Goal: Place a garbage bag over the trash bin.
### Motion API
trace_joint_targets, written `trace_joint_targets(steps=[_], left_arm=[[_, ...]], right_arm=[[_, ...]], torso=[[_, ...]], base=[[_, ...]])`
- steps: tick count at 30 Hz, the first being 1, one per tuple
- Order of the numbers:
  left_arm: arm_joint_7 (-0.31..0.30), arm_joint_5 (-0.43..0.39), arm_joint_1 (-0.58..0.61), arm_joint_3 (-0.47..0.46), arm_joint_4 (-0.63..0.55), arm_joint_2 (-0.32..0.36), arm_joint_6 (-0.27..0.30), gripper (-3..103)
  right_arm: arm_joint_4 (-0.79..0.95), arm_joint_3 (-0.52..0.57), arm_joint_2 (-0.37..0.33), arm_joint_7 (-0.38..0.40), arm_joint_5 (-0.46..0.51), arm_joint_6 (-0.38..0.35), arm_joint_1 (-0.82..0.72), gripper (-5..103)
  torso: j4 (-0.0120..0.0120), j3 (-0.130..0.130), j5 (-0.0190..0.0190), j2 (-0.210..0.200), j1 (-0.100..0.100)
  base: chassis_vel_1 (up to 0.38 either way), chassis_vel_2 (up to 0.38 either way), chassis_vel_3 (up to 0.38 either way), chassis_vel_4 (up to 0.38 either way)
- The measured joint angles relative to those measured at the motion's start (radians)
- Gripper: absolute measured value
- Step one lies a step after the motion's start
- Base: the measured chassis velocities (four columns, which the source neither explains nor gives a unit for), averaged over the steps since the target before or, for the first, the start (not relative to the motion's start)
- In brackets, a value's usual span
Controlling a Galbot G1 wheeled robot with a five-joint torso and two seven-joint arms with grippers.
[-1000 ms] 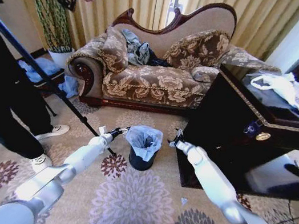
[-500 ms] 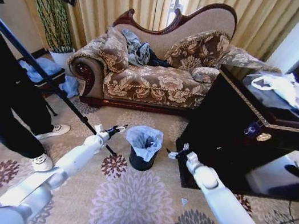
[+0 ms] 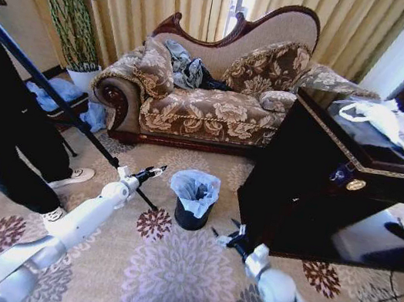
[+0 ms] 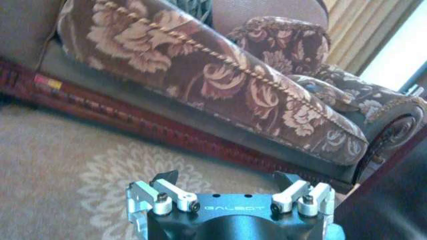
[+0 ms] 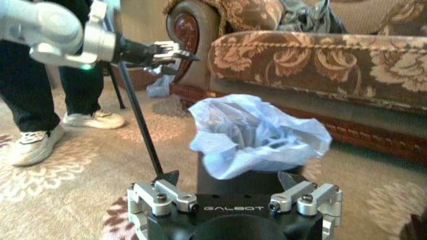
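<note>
Garbage bag sits bunched over the trash bin on the carpet before the sofa, left gripper and right gripper both spread empty beside it; loose folds may slip inside unless cuffed.

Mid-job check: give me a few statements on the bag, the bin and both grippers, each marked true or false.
1. The garbage bag sits in the trash bin, folded over its rim. True.
2. The right gripper is gripping the bag. False: it is apart from it, jaws open and empty.
3. The left gripper is open. True.
4. The bin lies tipped over on the carpet. False: it stands upright.
</note>
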Motion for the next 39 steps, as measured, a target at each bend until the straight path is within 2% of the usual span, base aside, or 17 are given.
trace_joint_targets(steps=[2, 3, 5, 8, 11, 13, 14, 16, 21, 22, 24, 26, 29, 32, 35, 36, 39], left_arm=[[0.004, 0.102, -0.008, 0.019, -0.008, 0.007, -0.029, 98], [0.004, 0.102, -0.008, 0.019, -0.008, 0.007, -0.029, 98], [0.015, 0.206, -0.02, 0.039, -0.008, 0.006, -0.061, 98], [0.016, 0.239, -0.023, 0.054, -0.012, 0.004, -0.073, 98], [0.024, 0.261, -0.028, 0.064, -0.008, 0.004, -0.087, 98], [0.072, 0.352, -0.052, 0.094, 0.03, 0.002, -0.148, 98], [0.072, 0.352, -0.052, 0.094, 0.03, 0.002, -0.148, 98], [0.119, 0.494, -0.088, 0.121, 0.064, -0.005, -0.217, 97], [0.192, 0.675, -0.175, 0.215, 0.138, -0.019, -0.342, 95], [0.192, 0.675, -0.175, 0.215, 0.138, -0.019, -0.342, 95], [0.21, 0.784, -0.239, 0.285, 0.203, -0.042, -0.419, 94], [0.211, 0.807, -0.253, 0.302, 0.213, -0.046, -0.429, 94], [0.202, 0.979, -0.322, 0.38, 0.28, -0.082, -0.497, 94], [0.185, 1.042, -0.341, 0.407, 0.304, -0.099, -0.518, 94], [0.14, 1.22, -0.353, 0.419, 0.368, -0.151, -0.576, 86], [0.14, 1.22, -0.353, 0.419, 0.368, -0.151, -0.576, 86], [0.088, 1.347, -0.353, 0.407, 0.409, -0.179, -0.608, 76]], right_arm=[[-0.064, -0.083, 0.046, 0.11, -0.074, 0.087, 0.032, 97], [-0.064, -0.083, 0.046, 0.11, -0.074, 0.087, 0.032, 97], [-0.13, -0.136, 0.095, 0.165, -0.143, 0.147, 0.079, 95], [-0.208, -0.177, 0.14, 0.199, -0.205, 0.195, 0.125, 90], [-0.257, -0.194, 0.169, 0.222, -0.246, 0.229, 0.149, 93], [-0.303, -0.204, 0.21, 0.259, -0.304, 0.266, 0.162, 93], [-0.303, -0.204, 0.21, 0.259, -0.304, 0.266, 0.162, 93], [-0.289, -0.173, 0.227, 0.267, -0.326, 0.273, 0.143, 92], [-0.231, -0.129, 0.224, 0.273, -0.298, 0.255, 0.086, 90], [-0.231, -0.129, 0.224, 0.273, -0.298, 0.255, 0.086, 90], [-0.214, -0.104, 0.23, 0.274, -0.296, 0.256, 0.039, 90], [-0.211, -0.099, 0.232, 0.274, -0.297, 0.258, 0.029, 90], [-0.193, -0.064, 0.253, 0.274, -0.306, 0.278, -0.027, 90], [-0.179, -0.05, 0.264, 0.274, -0.306, 0.284, -0.051, 90], [-0.162, -0.03, 0.276, 0.277, -0.31, 0.305, -0.088, 90], [-0.162, -0.03, 0.276, 0.277, -0.31, 0.305, -0.088, 90], [-0.154, -0.016, 0.277, 0.281, -0.313, 0.322, -0.106, 90]], torso=[[0.0002, 0.0, 0.0004, 0.0, 0.0], [0.0002, 0.0, 0.0004, 0.0, 0.0], [0.0002, 0.0, 0.0007, 0.0, 0.0], [0.0001, 0.0, 0.0001, 0.0, 0.0], [0.0002, 0.0, 0.0003, 0.0, 0.0], [0.0004, 0.0, 0.0005, 0.0, 0.0], [0.0004, 0.0, 0.0005, 0.0, 0.0], [0.0003, 0.0, 0.0002, 0.0, 0.0], [0.0001, 0.0, 0.0004, 0.0, 0.0], [0.0001, 0.0, 0.0004, 0.0, 0.0], [-0.0001, 0.0, 0.0002, 0.0, 0.0], [-0.0001, 0.0, 0.0004, 0.0, 0.0], [-0.0001, 0.0, 0.0006, 0.0, 0.0], [0.0, 0.0, 0.0005, 0.0, 0.0], [0.0, 0.0, 0.0003, 0.0, 0.0], [0.0, 0.0, 0.0003, 0.0, 0.0], [0.0, 0.0, 0.0003, 0.0, 0.0]], base=[[0.0, 0.0, 0.0, 0.0], [0.0, 0.0, 0.0, 0.0], [0.0, 0.0, 0.0, 0.0], [0.0, 0.0, 0.0, 0.0], [0.0, 0.0, 0.0, 0.0], [0.0, 0.0, 0.0, 0.0], [0.0, 0.0, 0.0, 0.0], [0.0, 0.0, 0.0, 0.0], [0.0, 0.0, 0.0, 0.0], [0.0, 0.0, 0.0, 0.0], [0.0, 0.0, 0.0, 0.0], [0.0, 0.0, 0.0, 0.0], [0.0, 0.0, 0.0, 0.0], [0.0, 0.0, 0.0, 0.0], [0.0, 0.0, 0.0, 0.0], [0.0, 0.0, 0.0, 0.0], [0.0, 0.0, 0.0, 0.0]])
